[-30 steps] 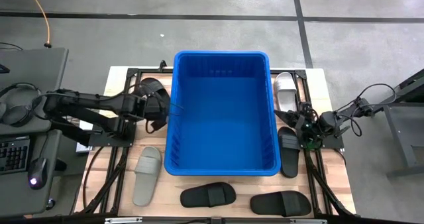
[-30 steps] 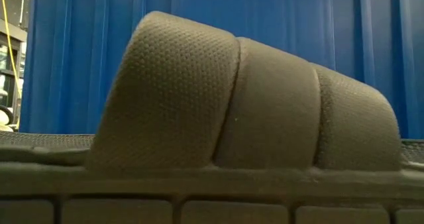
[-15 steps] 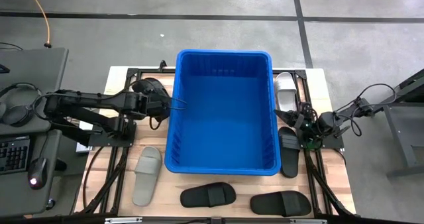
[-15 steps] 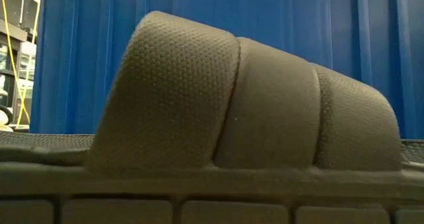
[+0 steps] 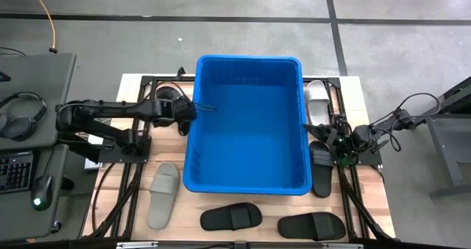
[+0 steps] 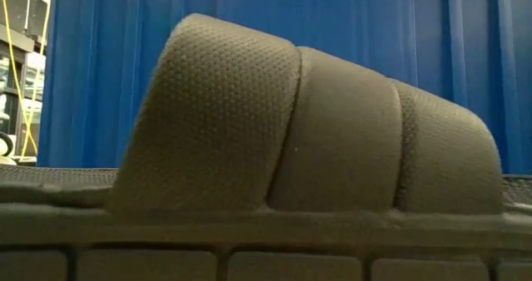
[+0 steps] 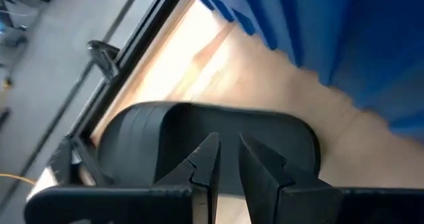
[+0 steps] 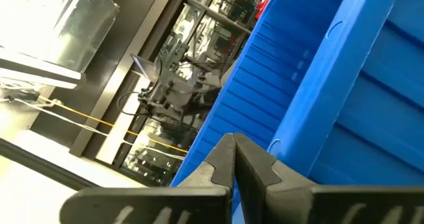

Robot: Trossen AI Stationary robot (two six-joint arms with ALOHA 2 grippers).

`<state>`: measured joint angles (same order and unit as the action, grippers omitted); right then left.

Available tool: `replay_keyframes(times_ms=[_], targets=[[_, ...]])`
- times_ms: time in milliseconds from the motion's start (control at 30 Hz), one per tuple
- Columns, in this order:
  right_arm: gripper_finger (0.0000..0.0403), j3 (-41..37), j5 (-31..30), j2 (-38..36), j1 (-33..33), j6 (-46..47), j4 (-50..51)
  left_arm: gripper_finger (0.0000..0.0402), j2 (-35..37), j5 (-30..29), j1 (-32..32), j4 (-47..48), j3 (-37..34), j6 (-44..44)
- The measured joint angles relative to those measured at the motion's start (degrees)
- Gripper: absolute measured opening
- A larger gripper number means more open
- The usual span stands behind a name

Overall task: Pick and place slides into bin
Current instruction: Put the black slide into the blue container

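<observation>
A black slide [image 7: 199, 141] lies on the desk below the empty left hand [image 5: 193, 110] at the left rim of the bin [image 5: 246, 63], near the desk's far-left corner. In the left wrist view the fingers [image 7: 205, 164] stand nearly together above the slide, a narrow gap between them; they grip no part of it. The slide is not yet over the bin's floor, which looks empty.

The risk, judging from this pose: the dangling slide could catch on the rim and slip from so thin a pinch, dropping back on the desk outside the bin, or the arm could nudge the bin.

The right hand [image 5: 333, 137] waits pressed together and empty at the desk's right edge, just beside the bin's right wall, between a white slide [image 5: 317, 100] and another black slide [image 5: 321, 168].

Also on the desk: a grey slide [image 5: 163, 194] by the near-left corner and two black slides [image 5: 231, 217] along the near edge.
</observation>
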<state>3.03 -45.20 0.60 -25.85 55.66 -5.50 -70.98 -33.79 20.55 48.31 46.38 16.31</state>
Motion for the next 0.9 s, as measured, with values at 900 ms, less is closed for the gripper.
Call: replay_keyframes(times_ms=[900], targets=[[0.0000, 0.00, -0.17, 0.05, -0.02, -0.57, 0.07, 0.0047, 0.40, 6.56, 1.55, 10.05, 4.42, 4.48]])
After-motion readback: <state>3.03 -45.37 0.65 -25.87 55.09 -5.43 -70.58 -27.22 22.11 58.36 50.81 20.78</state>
